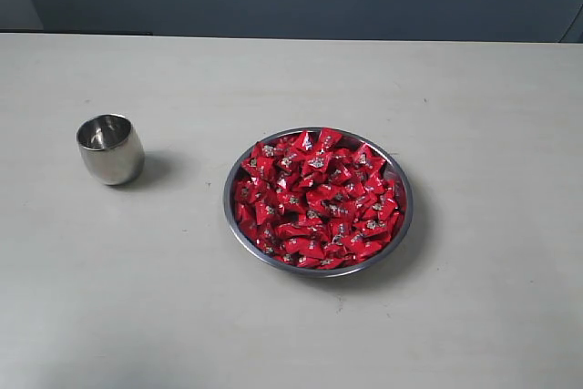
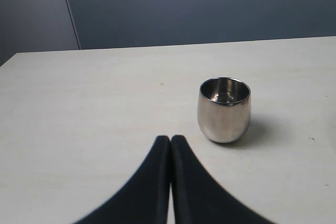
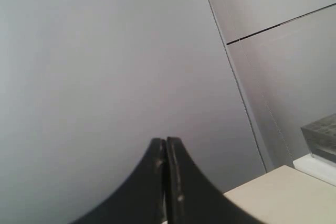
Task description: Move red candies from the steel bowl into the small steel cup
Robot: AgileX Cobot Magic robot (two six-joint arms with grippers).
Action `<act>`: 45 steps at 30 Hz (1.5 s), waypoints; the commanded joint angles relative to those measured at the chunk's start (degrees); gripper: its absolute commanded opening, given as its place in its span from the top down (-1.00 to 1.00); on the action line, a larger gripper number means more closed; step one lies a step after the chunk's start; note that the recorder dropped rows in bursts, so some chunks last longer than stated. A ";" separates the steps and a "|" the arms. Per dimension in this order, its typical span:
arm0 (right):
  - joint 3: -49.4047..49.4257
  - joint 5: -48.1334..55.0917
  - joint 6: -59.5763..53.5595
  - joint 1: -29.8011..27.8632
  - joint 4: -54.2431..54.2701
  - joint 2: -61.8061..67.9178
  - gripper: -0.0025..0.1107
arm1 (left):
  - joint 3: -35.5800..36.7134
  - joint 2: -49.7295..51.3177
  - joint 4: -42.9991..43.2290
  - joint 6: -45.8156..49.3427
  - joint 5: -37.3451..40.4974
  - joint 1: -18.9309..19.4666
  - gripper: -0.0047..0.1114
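Exterior view: red candies (image 1: 317, 199) w/ silver-white marks, too small to read.

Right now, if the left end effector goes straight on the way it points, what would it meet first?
Probably the bare table, not the small steel cup: the shut left end effector aims past the cup's side. Depth is hard to judge from the wrist view.

Floor of the steel bowl (image 1: 407, 216) out of sight beneath the red candies (image 1: 317, 199); wrapper marks (image 1: 316, 162) illegibly small.
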 commanded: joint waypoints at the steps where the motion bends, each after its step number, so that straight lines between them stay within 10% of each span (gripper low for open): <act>1: 0.08 0.26 0.27 -0.15 1.22 -0.24 0.97 | 0.22 -0.26 -0.12 -0.07 -0.09 0.03 0.91; 15: -0.74 2.89 3.37 -0.15 1.22 -0.24 0.97 | 0.22 -0.26 -0.12 -0.07 -0.09 0.03 0.91; 25: -20.65 18.54 0.41 -0.15 -3.54 9.86 0.97 | 0.22 -0.26 -0.12 -0.07 -0.09 0.03 0.91; 45: -43.55 46.66 -52.94 6.87 27.83 56.99 0.97 | 0.22 -0.26 -0.12 -0.07 -0.09 0.03 0.91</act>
